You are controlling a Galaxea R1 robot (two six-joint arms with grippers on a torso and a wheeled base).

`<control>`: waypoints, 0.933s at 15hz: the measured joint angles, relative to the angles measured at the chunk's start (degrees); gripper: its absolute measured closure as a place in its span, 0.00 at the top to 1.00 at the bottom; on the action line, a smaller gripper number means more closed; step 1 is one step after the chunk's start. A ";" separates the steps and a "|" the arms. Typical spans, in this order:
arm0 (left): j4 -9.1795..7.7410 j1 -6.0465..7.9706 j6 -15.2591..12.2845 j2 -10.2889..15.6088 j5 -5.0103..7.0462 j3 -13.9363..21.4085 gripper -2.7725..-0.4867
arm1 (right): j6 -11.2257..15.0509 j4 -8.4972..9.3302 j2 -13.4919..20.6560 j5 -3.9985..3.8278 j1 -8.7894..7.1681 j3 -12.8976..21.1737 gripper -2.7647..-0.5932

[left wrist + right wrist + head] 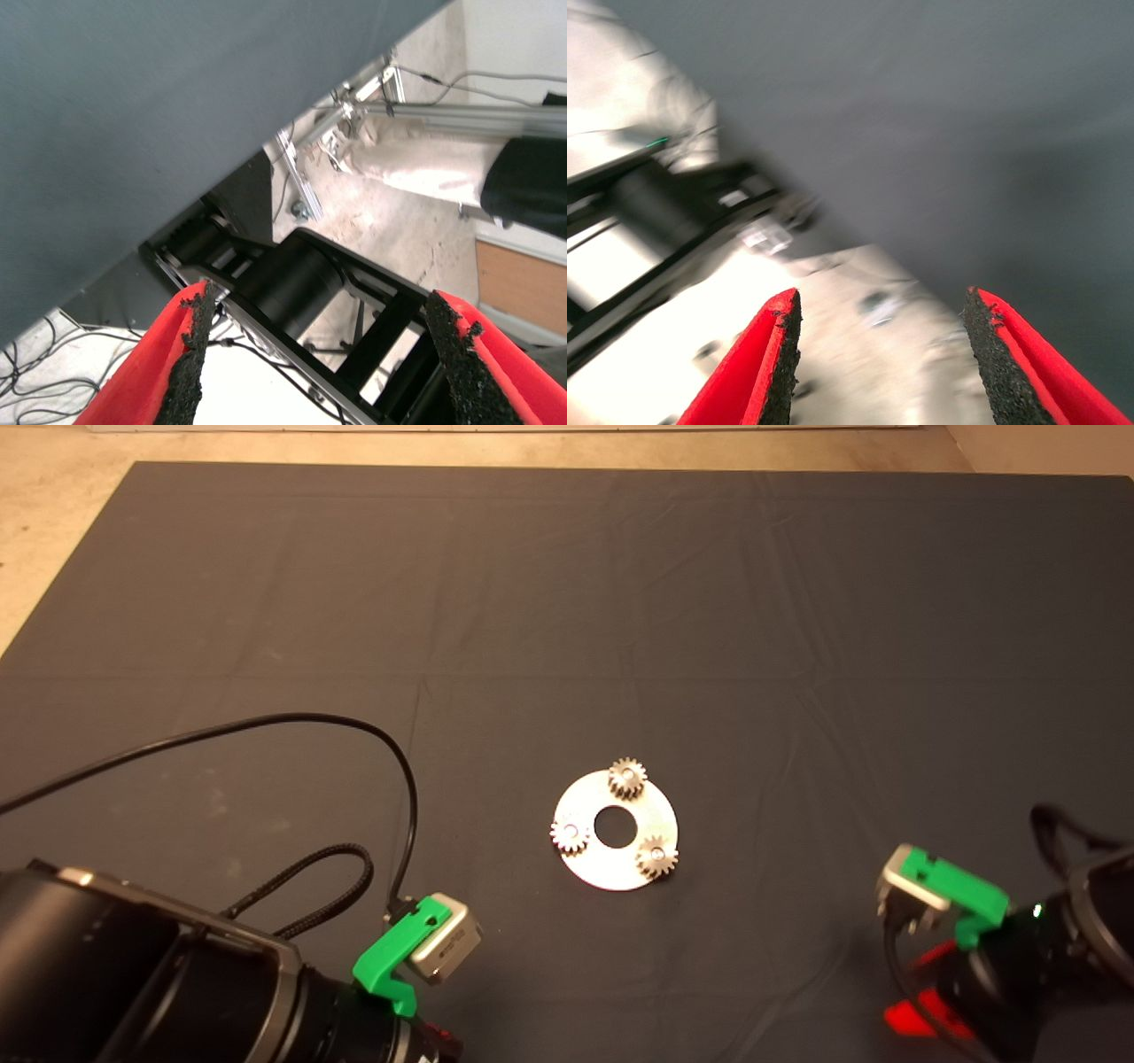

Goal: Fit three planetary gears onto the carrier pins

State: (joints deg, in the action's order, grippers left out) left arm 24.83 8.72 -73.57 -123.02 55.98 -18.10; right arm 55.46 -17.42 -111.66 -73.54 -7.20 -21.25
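Gears sit on all three carrier pins of a flat shiny silver disc (611,864), which lies on the dark mat (567,602) slightly below the centre of the head view. The disc has a large round hole in its middle. One planetary gear (627,777) is at the disc's far edge, a second gear (570,836) at its left edge, and a third gear (656,856) at its lower right edge. A bright pin tip (629,775) shows in the centre hole of each gear. The three gears are spaced evenly around the central hole and do not touch each other.

Both arms are above the near edge of the mat, well apart from the disc. The left gripper (314,354) is at the lower left corner of the head view, with a black cable (266,731) looping over the mat above it. In its wrist view the two red fingers (164,363) are spread wide with nothing between them; beyond them are the mat's edge, a black frame, pale floor, and a person's leg (425,164).

The right gripper (877,354) is at the lower right corner of the head view. Its red fingers (757,367) are also spread apart and hold nothing, with the mat and floor behind them.
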 joint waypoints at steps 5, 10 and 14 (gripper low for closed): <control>0.30 -1.44 1.00 0.00 0.05 0.00 0.51 | 0.59 -1.53 3.86 4.13 2.89 0.86 0.33; 0.63 -1.74 1.00 0.00 0.00 0.00 0.51 | 0.59 -2.48 3.72 6.51 2.88 0.86 0.34; 1.82 -1.74 1.02 -0.16 -0.02 0.00 0.51 | 0.61 -7.00 2.94 6.48 2.88 0.86 0.34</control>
State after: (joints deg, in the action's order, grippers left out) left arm 26.65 6.97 -72.55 -123.17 55.95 -18.10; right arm 56.06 -24.42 -108.72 -67.06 -4.33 -20.39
